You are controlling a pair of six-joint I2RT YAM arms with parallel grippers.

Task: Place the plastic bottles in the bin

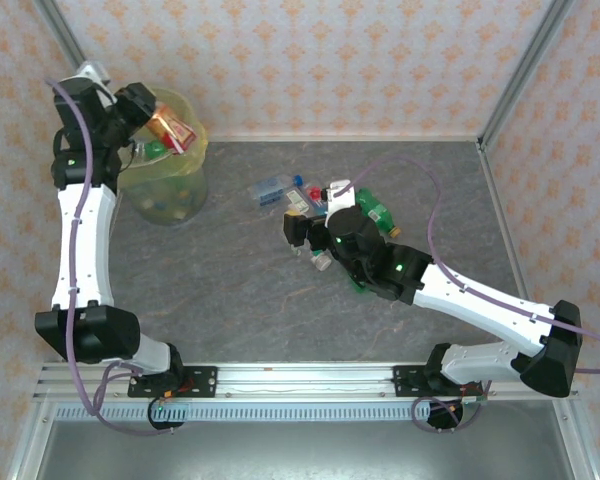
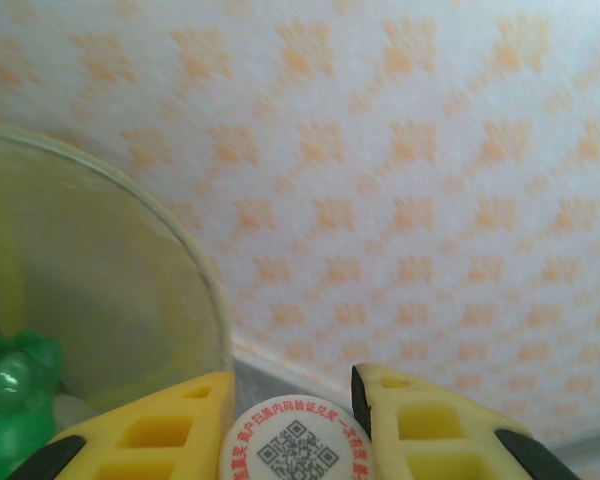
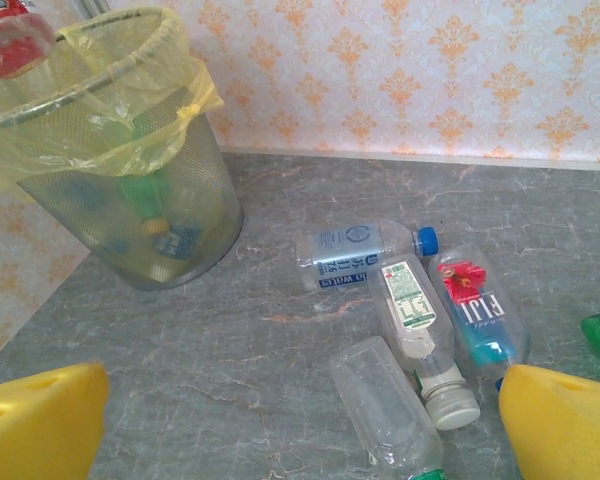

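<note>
The white cap (image 2: 296, 448) of the orange-red bottle (image 1: 172, 131) is carrying a black QR code (image 2: 298, 456), and a ring of red Chinese characters is running around it (too small to read with any certainty). In the right wrist view a clear bottle (image 3: 477, 312) is showing the brand FIJI in white letters under a red flower (image 3: 462, 280). The blue-labelled bottle (image 3: 352, 255) is bearing a round emblem (image 3: 353, 238) and blue lettering, blurred past reading. A third bottle (image 3: 412, 310) is wearing a green-and-white label of illegible small print.

Light: bright, even, diffuse in all my views; shadows on the table (image 1: 230, 290) faint and soft. Focus: wallpaper (image 2: 400, 200) soft from my left wrist, my right fingers (image 3: 40, 425) blurred at the corners.
</note>
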